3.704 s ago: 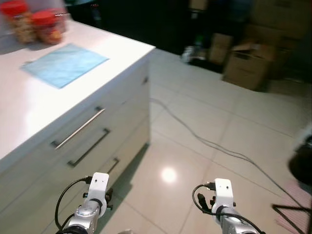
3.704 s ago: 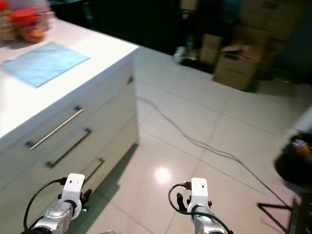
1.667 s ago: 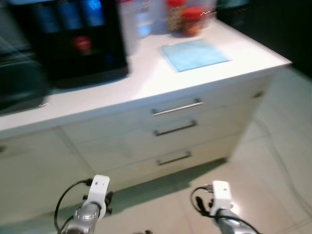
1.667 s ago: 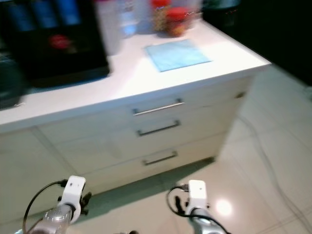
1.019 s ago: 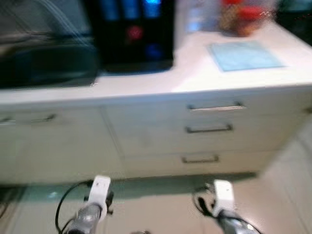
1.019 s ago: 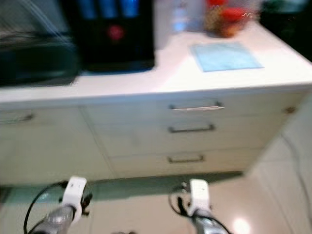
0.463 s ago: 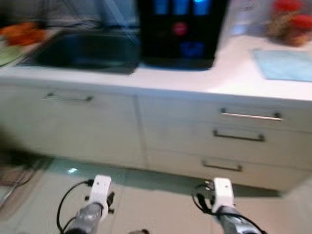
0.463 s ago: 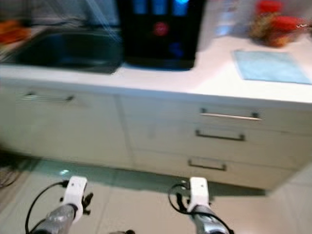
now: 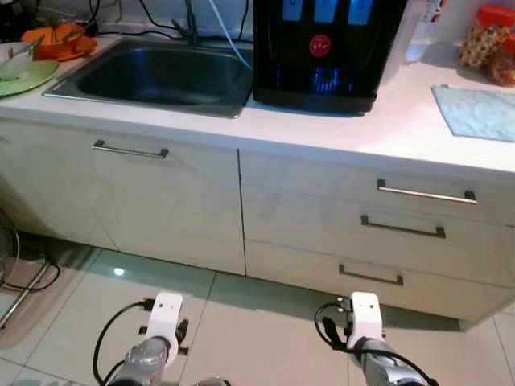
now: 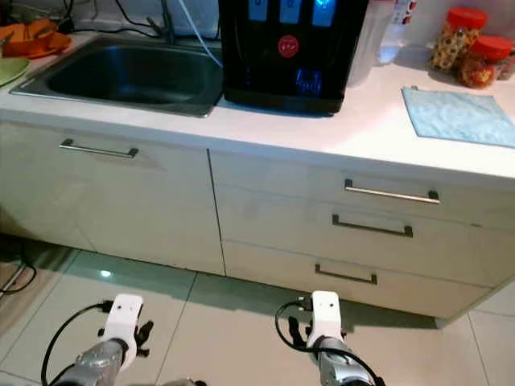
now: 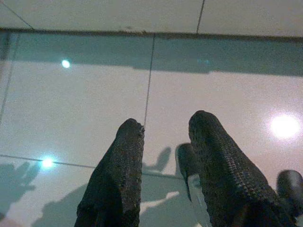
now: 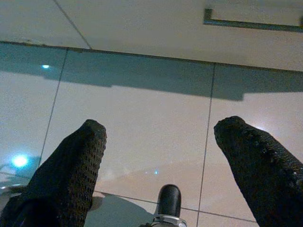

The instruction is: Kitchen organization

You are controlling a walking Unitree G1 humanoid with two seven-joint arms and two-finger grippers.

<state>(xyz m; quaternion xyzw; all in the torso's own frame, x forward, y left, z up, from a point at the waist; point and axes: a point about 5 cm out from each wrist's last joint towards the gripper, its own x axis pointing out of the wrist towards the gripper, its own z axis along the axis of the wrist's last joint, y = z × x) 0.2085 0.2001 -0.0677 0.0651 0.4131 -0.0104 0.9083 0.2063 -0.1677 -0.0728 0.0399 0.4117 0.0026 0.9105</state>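
We face the counter (image 9: 378, 129) with its sink (image 9: 161, 72) far left and blue cloth (image 9: 479, 112) far right, arms low since nothing's picked yet: wrist views add that our left gripper (image 11: 163, 156) is narrowly parted, our right gripper (image 12: 161, 156) spread wide, both empty above floor tiles (image 12: 142, 109).

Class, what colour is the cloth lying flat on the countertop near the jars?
The cloth is light blue, clearest in the right eye view.
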